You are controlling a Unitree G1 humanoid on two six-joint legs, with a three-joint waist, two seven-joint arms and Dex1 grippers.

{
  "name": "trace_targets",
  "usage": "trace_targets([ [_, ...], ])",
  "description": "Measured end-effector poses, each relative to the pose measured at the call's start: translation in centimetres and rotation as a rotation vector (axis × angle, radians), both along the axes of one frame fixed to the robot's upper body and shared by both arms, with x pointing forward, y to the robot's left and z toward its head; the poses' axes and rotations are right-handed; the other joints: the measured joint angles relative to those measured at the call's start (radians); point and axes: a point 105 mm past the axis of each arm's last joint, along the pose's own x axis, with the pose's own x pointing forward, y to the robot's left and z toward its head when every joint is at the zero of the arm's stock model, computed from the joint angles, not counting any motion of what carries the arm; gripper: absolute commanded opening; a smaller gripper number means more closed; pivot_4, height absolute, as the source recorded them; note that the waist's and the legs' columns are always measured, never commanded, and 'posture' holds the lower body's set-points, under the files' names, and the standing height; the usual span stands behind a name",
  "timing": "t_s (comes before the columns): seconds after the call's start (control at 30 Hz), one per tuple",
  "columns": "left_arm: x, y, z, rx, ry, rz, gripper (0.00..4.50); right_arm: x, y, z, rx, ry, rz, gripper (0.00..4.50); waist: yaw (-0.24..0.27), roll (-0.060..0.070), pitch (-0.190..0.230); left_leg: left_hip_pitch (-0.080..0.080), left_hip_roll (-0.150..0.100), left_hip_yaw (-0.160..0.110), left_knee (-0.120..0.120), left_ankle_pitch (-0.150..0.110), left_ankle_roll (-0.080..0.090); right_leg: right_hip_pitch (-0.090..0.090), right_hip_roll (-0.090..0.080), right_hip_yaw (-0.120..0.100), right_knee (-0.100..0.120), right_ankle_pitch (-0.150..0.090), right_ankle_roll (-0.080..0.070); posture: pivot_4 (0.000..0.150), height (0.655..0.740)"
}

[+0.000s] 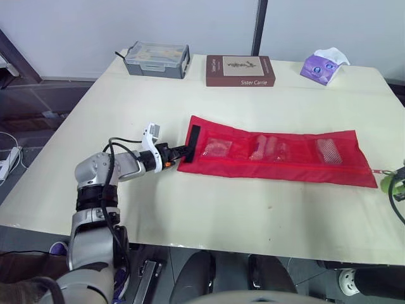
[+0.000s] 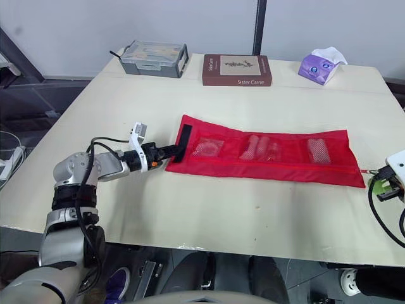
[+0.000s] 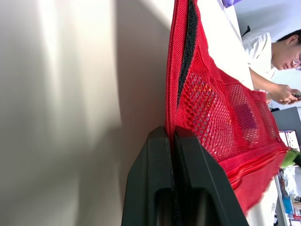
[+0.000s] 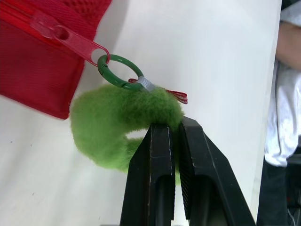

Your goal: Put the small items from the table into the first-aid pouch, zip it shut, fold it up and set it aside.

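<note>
Red pouch [image 1: 272,155] lies unfolded flat mid-table, long side running left to right; its three mesh pockets each hold a small item. Left gripper [image 1: 180,154] is clamped tight on the pouch's left end, by the black strip [image 1: 193,140]. Right gripper [image 4: 175,129] is pinched on the green fuzzy ball [image 4: 117,127], which a green ring [image 4: 117,73] ties to the zip tab [image 4: 61,33] near the table's right edge. Bare table [image 1: 190,209] lies in front and left of the pouch. Far edge: grey box [image 1: 156,59], book [image 1: 240,69] reading "Sister Carrie", purple tissue pack [image 1: 323,66]
</note>
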Motion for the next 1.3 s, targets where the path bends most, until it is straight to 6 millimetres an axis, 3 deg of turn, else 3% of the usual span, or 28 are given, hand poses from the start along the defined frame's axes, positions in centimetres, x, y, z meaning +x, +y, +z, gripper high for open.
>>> trace_targets([
  [0.27, 0.6, 0.5, 0.7, 0.05, -0.053, -0.016, 0.0, -2.0, 1.6, -1.5, 0.1, 0.073, 0.047, 0.03, 0.001, 0.0, 0.0, 0.0, 0.0, -0.001, 0.0, 0.0, 0.0, 0.0, 0.0, 0.0, -0.001, 0.0, 0.001, 0.15, 0.74],
  [0.5, -0.7, 0.2, 0.6, 0.06, -0.04, -0.052, 0.0, -2.2, 1.4, -1.3, 0.093, 0.066, 0.039, 0.03, 0.002, 0.001, 0.0, 0.0, 0.001, -0.001, 0.0, 0.0, -0.001, 0.0, -0.001, 0.0, -0.001, 0.0, 0.001, 0.15, 0.74],
  [0.67, -1.4, -0.3, 1.3, 0.035, -0.027, -0.083, 0.0, -3.4, 0.4, -0.3, 0.104, 0.065, 0.012, 0.03, 0.004, 0.001, 0.0, -0.001, 0.0, -0.001, 0.0, 0.0, 0.0, 0.0, -0.001, -0.001, -0.001, 0.0, 0.001, 0.15, 0.74],
  [0.8, -2.5, -1.0, 1.6, 0.033, -0.019, -0.134, 0.0, -3.3, -0.8, 0.7, 0.096, 0.035, -0.013, 0.03, -0.001, 0.001, 0.0, 0.0, 0.001, -0.001, 0.0, 0.0, -0.001, 0.001, -0.001, 0.0, -0.001, 0.0, 0.001, 0.15, 0.74],
  [1.03, -3.2, -1.0, 0.8, 0.055, -0.006, -0.127, 0.0, -2.2, -0.9, -0.5, 0.115, 0.046, 0.003, 0.03, 0.0, 0.001, 0.0, 0.0, 0.001, -0.001, 0.0, 0.002, -0.004, 0.001, -0.001, 0.0, -0.001, 0.0, 0.001, 0.15, 0.74],
  [1.13, -3.6, -0.6, 0.0, 0.071, -0.006, -0.116, 0.0, -2.2, -0.7, -0.9, 0.15, 0.043, 0.009, 0.9, 0.001, 0.001, 0.0, 0.0, 0.001, -0.001, 0.0, 0.002, -0.004, 0.001, 0.0, 0.0, -0.001, 0.0, 0.001, 0.15, 0.74],
  [1.17, -3.7, -0.3, -0.1, 0.076, -0.031, -0.11, 0.52, -2.3, -0.4, -1.2, 0.179, 0.037, 0.015, 1.47, 0.001, 0.001, 0.0, 0.0, 0.001, -0.001, 0.0, 0.002, -0.004, 0.001, 0.0, 0.0, -0.001, 0.0, 0.0, 0.15, 0.74],
  [1.23, -3.5, 0.6, -0.1, 0.112, -0.073, -0.079, 1.03, -2.7, -0.5, -1.6, 0.202, 0.047, 0.015, 2.38, 0.001, 0.001, 0.0, 0.0, 0.001, -0.001, 0.0, 0.002, -0.004, 0.0, -0.001, 0.0, -0.001, -0.002, -0.003, 0.15, 0.74],
  [1.3, -3.6, 2.2, 0.3, 0.156, -0.126, -0.046, 2.08, -3.9, -1.0, -1.7, 0.229, 0.047, -0.01, 3.54, 0.002, 0.001, 0.0, 0.0, 0.001, -0.001, 0.0, 0.002, -0.003, 0.001, -0.002, 0.0, -0.001, -0.002, -0.003, 0.15, 0.74],
])
